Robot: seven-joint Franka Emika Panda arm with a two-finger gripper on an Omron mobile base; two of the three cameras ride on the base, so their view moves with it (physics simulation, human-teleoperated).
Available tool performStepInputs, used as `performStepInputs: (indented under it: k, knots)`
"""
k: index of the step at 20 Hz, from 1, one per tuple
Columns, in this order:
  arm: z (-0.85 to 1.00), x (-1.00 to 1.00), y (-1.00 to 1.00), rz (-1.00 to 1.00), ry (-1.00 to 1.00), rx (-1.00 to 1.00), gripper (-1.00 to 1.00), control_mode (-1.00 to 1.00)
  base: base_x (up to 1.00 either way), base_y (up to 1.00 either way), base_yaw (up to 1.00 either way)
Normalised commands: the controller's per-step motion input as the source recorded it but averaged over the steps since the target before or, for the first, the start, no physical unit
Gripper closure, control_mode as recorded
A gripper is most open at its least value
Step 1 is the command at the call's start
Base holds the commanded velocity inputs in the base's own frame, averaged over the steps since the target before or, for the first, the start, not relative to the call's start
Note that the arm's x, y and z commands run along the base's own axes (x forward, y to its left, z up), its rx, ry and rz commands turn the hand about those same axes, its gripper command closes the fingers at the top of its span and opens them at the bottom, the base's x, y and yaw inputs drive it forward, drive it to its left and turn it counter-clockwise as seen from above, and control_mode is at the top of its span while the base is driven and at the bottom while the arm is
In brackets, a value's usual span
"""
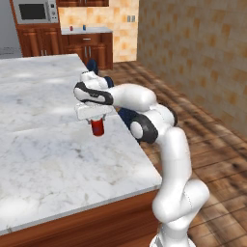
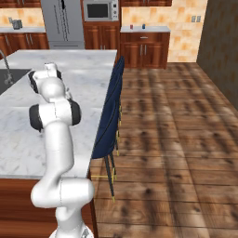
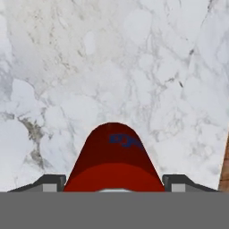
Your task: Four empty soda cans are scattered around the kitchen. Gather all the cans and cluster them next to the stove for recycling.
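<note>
A red soda can point(image 1: 98, 127) stands upright near the right edge of the marble island point(image 1: 43, 159), directly under my gripper point(image 1: 96, 119). In the hand view the can point(image 3: 112, 156) fills the gap of the gripper point(image 3: 114, 183), and both fingertips point(image 3: 50, 182) press against its sides, so the gripper is shut on it. I cannot tell whether the can's base touches the marble. Two more small cans, one red point(image 2: 131, 26) and one blue point(image 2: 143, 26), stand on the far counter by the tiled wall. The stove is out of view.
A navy chair point(image 2: 109, 121) is tucked against the island's right side, close to my arm. A sink point(image 2: 9, 76) is set in the island's far left. A fridge point(image 2: 62, 23) and built-in microwave point(image 2: 98, 10) line the back wall. Wood floor lies to the right.
</note>
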Motion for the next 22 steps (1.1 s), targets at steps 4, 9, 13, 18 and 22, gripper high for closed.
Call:
performStepInputs:
  k: [4,9,13,18,22]
  knots:
    - [0.41,-1.00,-0.62,0.00,-0.15,0.01,1.00,-1.00,0.00,0.00,0.00]
    - [0.58,-0.91,-0.33,0.00,-0.03,0.06,1.00,-1.00,0.00,0.00,0.00]
    - [0.39,-0.98,-0.47,0.00,0.00,0.15,1.00,-1.00,0.00,0.00,0.00]
    - [0.04,-0.89,-0.60,-0.01,0.00,0.21,1.00,-1.00,0.00,0.00,0.00]
    - [0.09,-0.57,-0.21,0.00,-0.01,0.04,1.00,-1.00,0.00,0.00,0.00]
